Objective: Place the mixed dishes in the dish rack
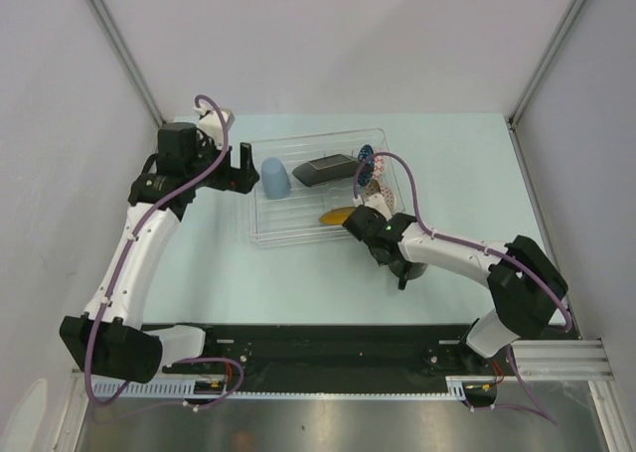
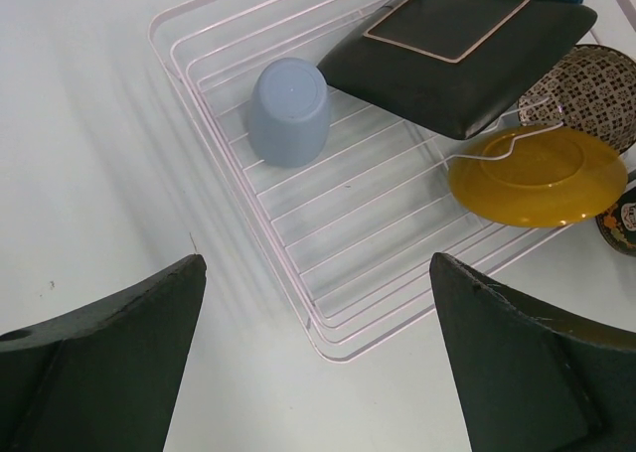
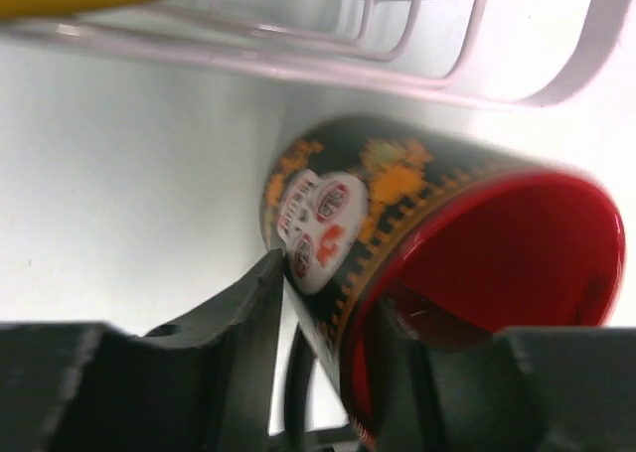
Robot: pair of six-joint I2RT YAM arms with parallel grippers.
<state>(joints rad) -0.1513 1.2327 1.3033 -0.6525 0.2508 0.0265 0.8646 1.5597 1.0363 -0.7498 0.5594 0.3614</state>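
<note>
Well, the mug [image 3: 397, 233] stands upright on the desk [image 3: 119, 174], just outside the rack [image 3: 298, 67], its red mouth turned up, likely so one finger can slip inside. The right jaws straddle its wall, one finger against the painted outside, the other at the mouth. Whether they are clenched, I can't tell. The left jaws hang released and empty near the rack's other end, out of the way, I'd guess. A square plate [image 2: 457, 65], yellow plate [image 2: 527, 174] and blue cup [image 2: 288, 109] sit in the rack.
</note>
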